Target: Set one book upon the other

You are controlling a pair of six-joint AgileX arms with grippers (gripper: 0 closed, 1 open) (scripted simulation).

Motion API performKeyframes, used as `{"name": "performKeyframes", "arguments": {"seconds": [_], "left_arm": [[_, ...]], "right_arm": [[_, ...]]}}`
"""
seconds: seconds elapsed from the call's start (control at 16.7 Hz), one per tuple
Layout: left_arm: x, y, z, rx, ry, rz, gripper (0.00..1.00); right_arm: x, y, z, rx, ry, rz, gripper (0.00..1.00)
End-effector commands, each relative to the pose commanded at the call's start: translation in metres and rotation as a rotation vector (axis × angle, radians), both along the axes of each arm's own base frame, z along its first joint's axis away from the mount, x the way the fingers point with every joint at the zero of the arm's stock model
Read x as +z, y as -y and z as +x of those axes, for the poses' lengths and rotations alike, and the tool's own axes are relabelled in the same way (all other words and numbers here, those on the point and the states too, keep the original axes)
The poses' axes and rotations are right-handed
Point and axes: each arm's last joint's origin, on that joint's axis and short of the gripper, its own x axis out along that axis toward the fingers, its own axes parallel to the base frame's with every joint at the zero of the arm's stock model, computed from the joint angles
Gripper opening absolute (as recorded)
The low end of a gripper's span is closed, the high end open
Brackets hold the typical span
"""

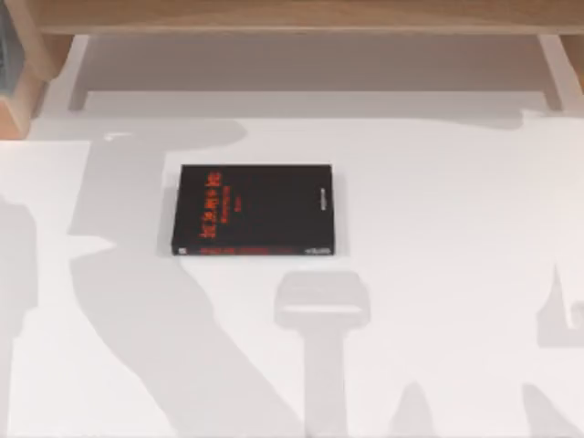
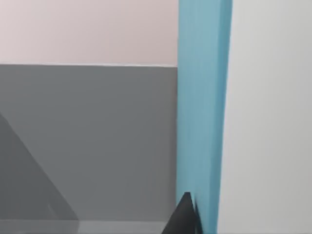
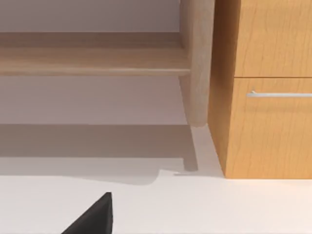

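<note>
The black book (image 1: 253, 209) with red lettering lies flat on the white table (image 1: 456, 228), a little left of centre in the top view. The light blue book (image 2: 202, 107) stands on edge close in front of the left wrist camera, its cover seen as a tall teal band. My left gripper (image 2: 204, 228) is shut on it, and one dark fingertip (image 2: 184, 217) presses against the teal cover. A dark part of my right gripper (image 3: 95, 217) shows low in the right wrist view, above bare table and away from both books.
A wooden cabinet (image 3: 268, 126) with a metal drawer handle (image 3: 279, 93) stands at the table's far side, beside a flat wooden upright (image 3: 197, 63). A wooden rail (image 1: 292, 16) runs along the back edge. Arm shadows fall across the table's front.
</note>
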Motion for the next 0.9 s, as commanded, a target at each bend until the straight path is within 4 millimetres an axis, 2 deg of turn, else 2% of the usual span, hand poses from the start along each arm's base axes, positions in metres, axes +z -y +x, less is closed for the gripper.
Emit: {"name": "performKeyframes", "arguments": {"seconds": [0.18, 0.36, 0.48, 0.66, 0.9], "left_arm": [[-0.001, 0.002, 0.002, -0.005, 0.000, 0.002, 0.00], [0.012, 0.009, -0.006, 0.023, 0.018, 0.055, 0.00], [0.034, 0.019, -0.018, 0.063, 0.060, 0.137, 0.00], [0.078, 0.045, -0.044, 0.143, 0.154, 0.296, 0.00], [0.129, 0.100, -0.086, 0.236, 0.278, 0.500, 0.00]], "right_arm": [[0.000, 0.000, 0.000, 0.000, 0.000, 0.000, 1.00], [0.000, 0.000, 0.000, 0.000, 0.000, 0.000, 1.00], [0.000, 0.000, 0.000, 0.000, 0.000, 0.000, 1.00], [0.000, 0.000, 0.000, 0.000, 0.000, 0.000, 1.00], [0.000, 0.000, 0.000, 0.000, 0.000, 0.000, 1.00]]}}
